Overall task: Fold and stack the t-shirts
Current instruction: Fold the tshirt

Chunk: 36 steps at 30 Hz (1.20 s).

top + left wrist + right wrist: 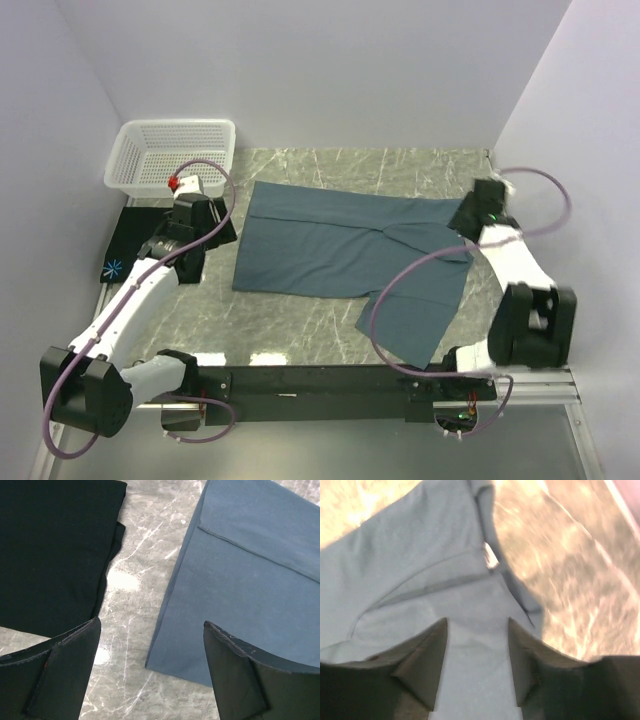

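**Top view**
- Table [300, 325]: grey marbled top, walled on three sides.
- Blue shirt [340, 250]: lies flat at the table's centre, running left to right. A fold line runs along its far edge. One part reaches toward the near right corner.
- Black shirt [125, 240]: at the left edge, folded and partly under the left arm. Its starburst print [113, 267] shows at the near left corner.
- Basket [175, 150]: white lattice, far left corner, just beyond the black shirt.
- Left gripper [197, 212]: over the right edge of the black shirt, near the basket.
- Right gripper [472, 215]: at the far right, over the blue shirt's right end.

**Left wrist view**
- Left gripper [150, 670]: fingers [60, 675] spread wide, with nothing between them. It hangs above a bare strip of table [132, 595].
- Black shirt [50, 555]: to the left, layered edges showing.
- Blue shirt [240, 590]: to the right, with its corner near the gap between the fingers. The two shirts lie apart.

**Right wrist view** (blurred, washed pale)
- Right gripper [477, 625]: fingers [425, 655] stand partly apart, gripping nothing.
- Blue shirt [420, 570]: lies beneath and between the fingers, with a seam and a crease crossing it. Its edge lies to the right against the table [570, 555].
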Motion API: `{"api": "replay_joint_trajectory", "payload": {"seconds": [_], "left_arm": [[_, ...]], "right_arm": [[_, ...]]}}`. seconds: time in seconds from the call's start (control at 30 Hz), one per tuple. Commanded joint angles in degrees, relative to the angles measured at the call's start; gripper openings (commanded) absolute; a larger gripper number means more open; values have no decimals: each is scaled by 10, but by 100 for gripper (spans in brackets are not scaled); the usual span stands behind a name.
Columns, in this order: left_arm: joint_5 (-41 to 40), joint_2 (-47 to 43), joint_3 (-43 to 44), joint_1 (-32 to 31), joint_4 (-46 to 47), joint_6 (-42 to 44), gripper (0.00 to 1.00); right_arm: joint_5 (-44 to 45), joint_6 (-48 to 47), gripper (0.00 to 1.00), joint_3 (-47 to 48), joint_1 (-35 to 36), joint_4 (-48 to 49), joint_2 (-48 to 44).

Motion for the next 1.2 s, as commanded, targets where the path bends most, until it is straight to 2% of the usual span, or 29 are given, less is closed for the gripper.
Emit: {"api": "replay_joint_trajectory", "payload": {"seconds": [0.0, 0.07, 0.1, 0.2, 0.63, 1.03, 1.17], "left_arm": [[12, -21, -2, 0, 19, 8, 89], [13, -27, -3, 0, 20, 8, 89], [14, -29, -4, 0, 21, 8, 88], [13, -34, -6, 0, 23, 9, 88], [7, -32, -8, 0, 23, 13, 88], [4, -23, -10, 0, 23, 15, 87], [3, -18, -9, 0, 23, 15, 87]], "right_arm": [[-136, 114, 60, -84, -51, 44, -84], [-166, 128, 66, -131, -62, 78, -117], [-169, 145, 72, -143, -68, 84, -122], [-203, 172, 75, -182, -97, 110, -129], [-266, 194, 72, -234, -132, 228, -49], [-296, 186, 70, -219, -143, 286, 14], [-312, 179, 61, -196, -142, 284, 24]]}}
